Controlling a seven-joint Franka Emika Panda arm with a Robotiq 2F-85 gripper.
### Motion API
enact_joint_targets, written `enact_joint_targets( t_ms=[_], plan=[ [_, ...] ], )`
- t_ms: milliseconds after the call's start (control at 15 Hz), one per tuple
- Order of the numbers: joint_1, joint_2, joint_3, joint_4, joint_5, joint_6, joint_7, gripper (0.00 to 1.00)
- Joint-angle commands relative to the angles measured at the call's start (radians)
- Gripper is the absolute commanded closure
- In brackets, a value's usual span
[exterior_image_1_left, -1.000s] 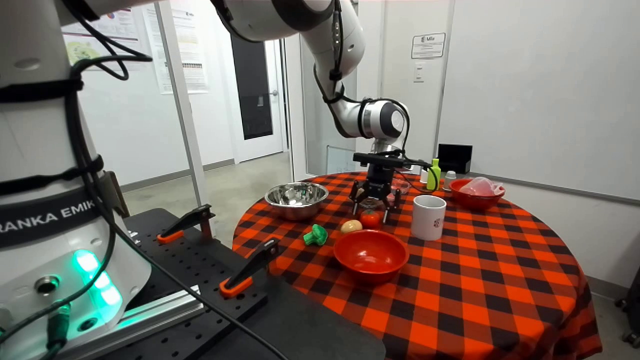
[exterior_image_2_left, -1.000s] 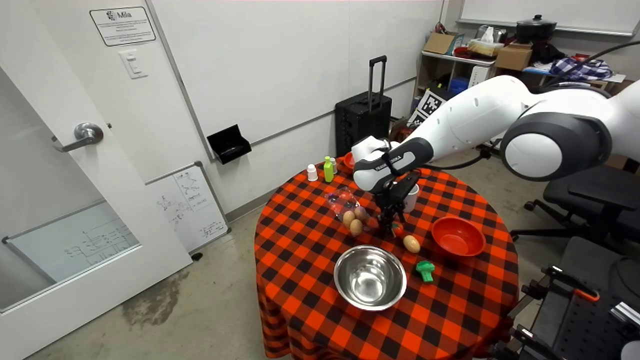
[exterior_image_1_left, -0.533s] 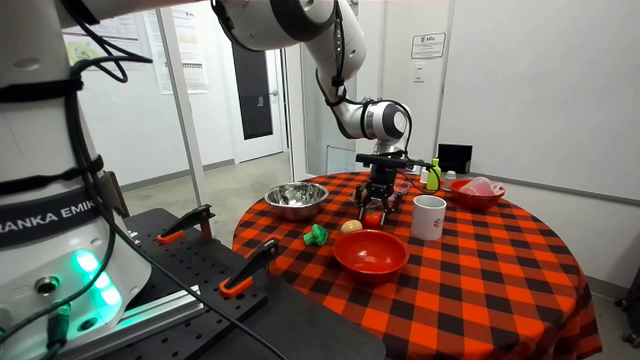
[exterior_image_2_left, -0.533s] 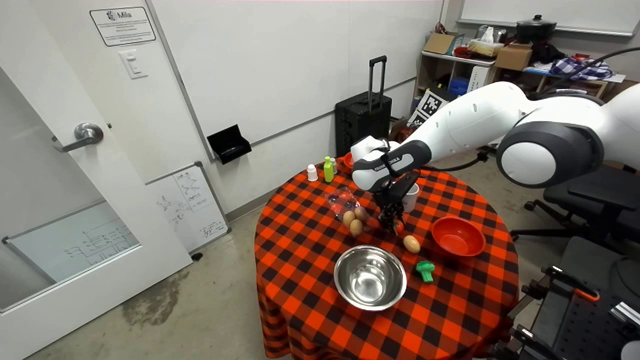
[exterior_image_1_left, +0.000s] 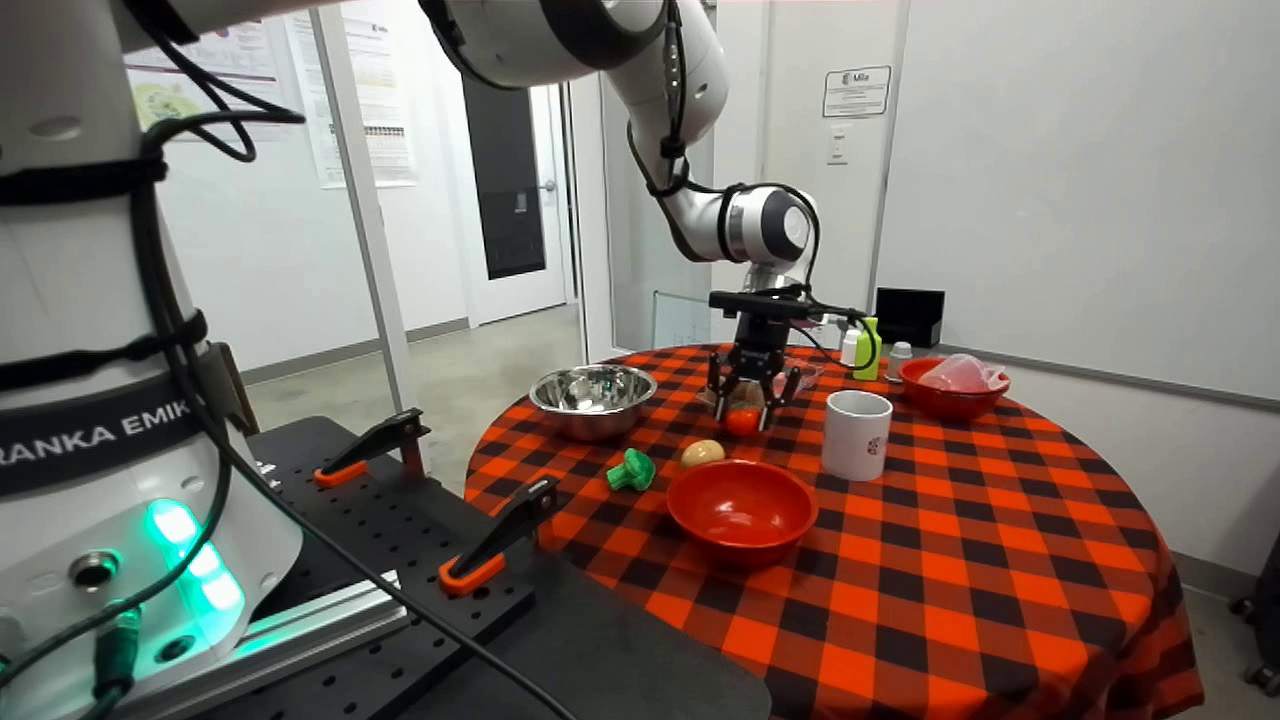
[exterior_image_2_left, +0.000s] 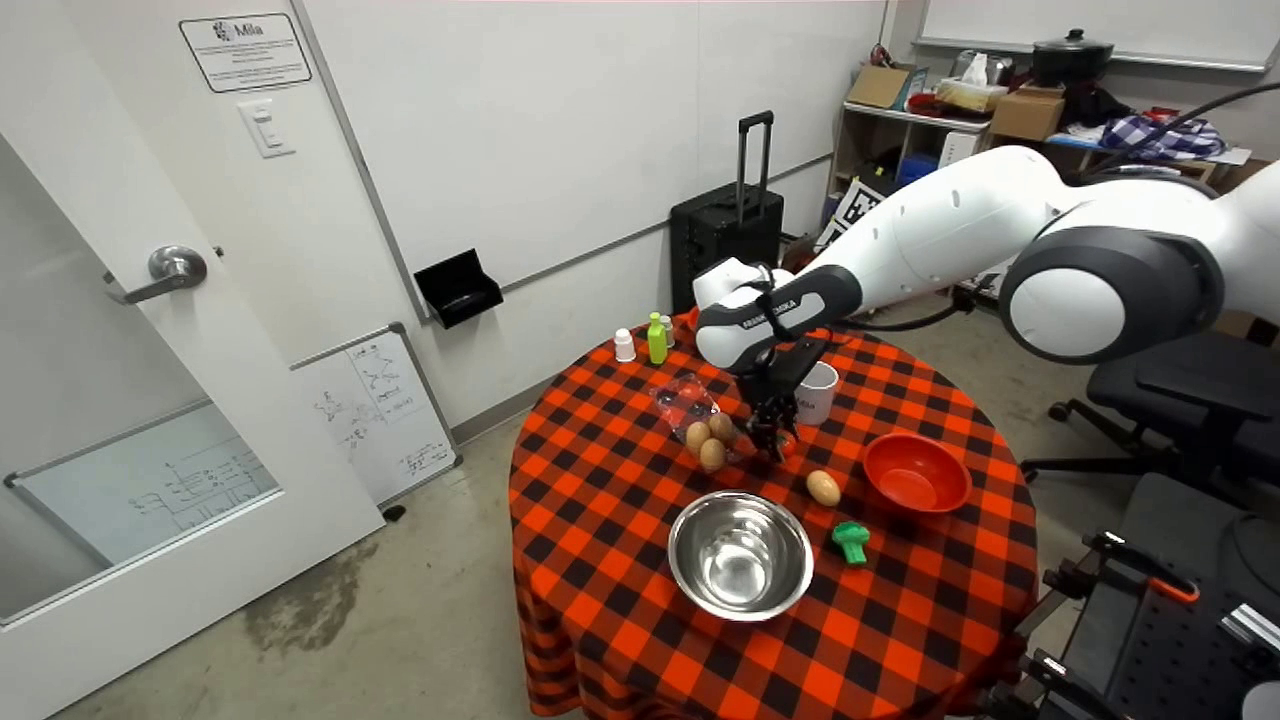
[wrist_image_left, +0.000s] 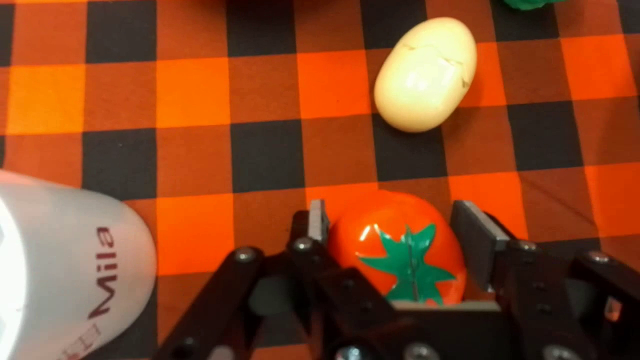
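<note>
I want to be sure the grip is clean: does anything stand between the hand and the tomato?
Nothing visible does. In the wrist view, the hand is closed on the tomato, its fingers on opposite sides, with no other thing showing between them. The pale egg and white mug are both apart from the grip.

Both exterior views are bright and evenly lit; the steel bowl (exterior_image_2_left: 740, 558) shows white reflections. In the wrist view, small glare sits on the toy tomato (wrist_image_left: 395, 240), and the mug (wrist_image_left: 82, 272) looks overexposed inside.
</note>
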Motion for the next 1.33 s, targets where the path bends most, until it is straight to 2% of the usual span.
enact_joint_targets(
  t_ms=[0,400,667,1000,1267],
  plan=[
    [0.015,-0.18,0.026,-0.181,-0.001,-0.017,-0.027,0.62],
    [0.041,-0.435,0.113,-0.436,0.009,-0.092,-0.131,0.62],
    [0.057,-0.543,0.184,-0.569,0.04,-0.095,-0.205,0.62],
    [0.092,-0.567,0.233,-0.656,0.092,-0.02,-0.21,0.62],
    [0.122,-0.523,0.24,-0.69,0.12,0.117,-0.18,0.62]
  ],
)
